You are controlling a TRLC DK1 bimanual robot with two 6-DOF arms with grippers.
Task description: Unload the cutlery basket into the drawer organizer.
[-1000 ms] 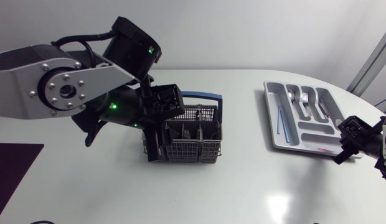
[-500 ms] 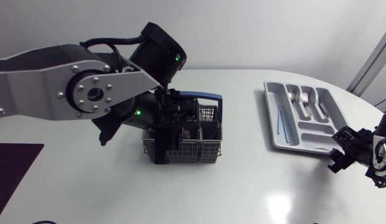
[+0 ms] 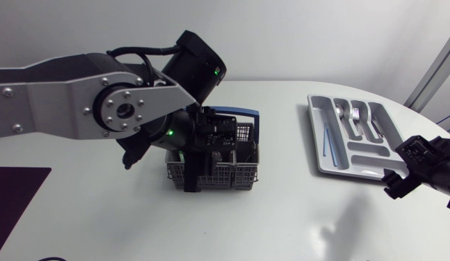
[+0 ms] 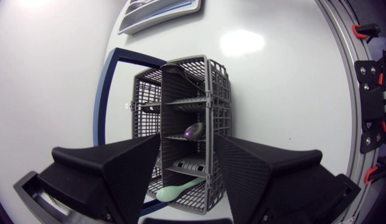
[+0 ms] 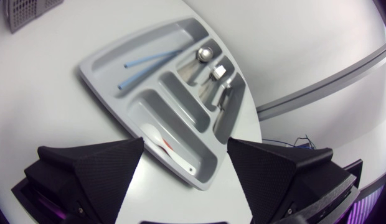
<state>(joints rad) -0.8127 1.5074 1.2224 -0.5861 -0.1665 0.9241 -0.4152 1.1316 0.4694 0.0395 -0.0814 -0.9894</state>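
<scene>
the cutlery basket point(image 4: 194, 118) sits right under the left gripper point(image 4: 187, 183). its long axis runs straight ahead from between the two fingers, one mesh compartment after another. those fingers are spread wide, one over each long side. whether they touch the mesh cannot be told, and the gripper is released with nothing in its grasp. a pale green handle point(image 4: 174, 190) leans in the compartment nearest the gripper, tilted across the basket. a spoon bowl point(image 4: 193, 130) shows in a middle compartment, and a darker spoon point(image 4: 174, 67) stands in the farthest one. the basket's blue handle point(image 4: 112, 87) is folded down along one long side.

the drawer organizer point(image 5: 180, 102) lies just ahead of the right gripper point(image 5: 183, 180), whose fingers are also parted and empty. its long compartments run slantwise away from that gripper. two blue sticks point(image 5: 146, 62) lie lengthwise in the outer long slot, with metal cutlery point(image 5: 208, 68) in the slots beside them. a white piece with red on it point(image 5: 165, 142) lies in the cross slot nearest the gripper. both things rest on the white table point(image 3: 305, 217), well apart.
</scene>
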